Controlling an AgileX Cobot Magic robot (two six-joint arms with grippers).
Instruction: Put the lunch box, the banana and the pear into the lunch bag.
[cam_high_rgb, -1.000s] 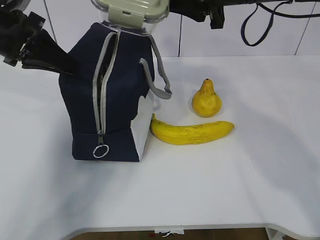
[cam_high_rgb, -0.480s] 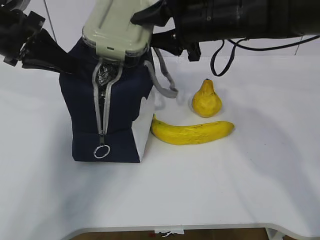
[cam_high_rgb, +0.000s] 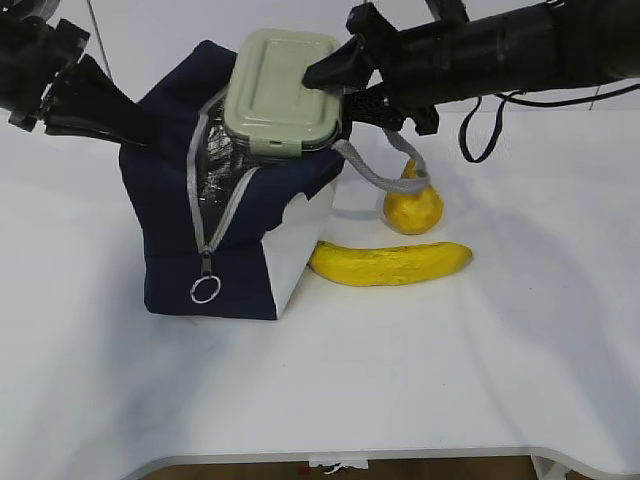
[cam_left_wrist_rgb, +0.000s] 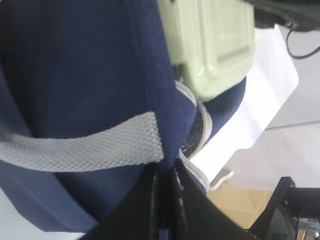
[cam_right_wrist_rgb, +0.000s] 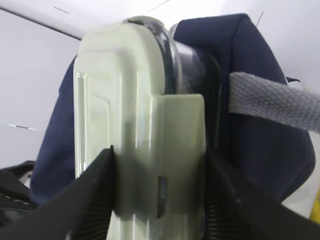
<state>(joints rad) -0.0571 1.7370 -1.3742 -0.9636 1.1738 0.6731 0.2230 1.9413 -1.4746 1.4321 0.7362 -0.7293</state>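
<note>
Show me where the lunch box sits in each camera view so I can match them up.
Exterior view: lunch box upper centre, tilted over the open top of the lunch bag, clamped by the right gripper.
Left wrist view: upper right, pale green lid above the bag's navy fabric.
Right wrist view: centre, filling the frame between the gripper's fingers.
Shared landmark: the bag's grey webbing handle, seen in all three.

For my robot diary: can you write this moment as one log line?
right gripper: holds lunch box at lunch bag opening | left gripper: pinching bag | banana, pear: on table
</note>
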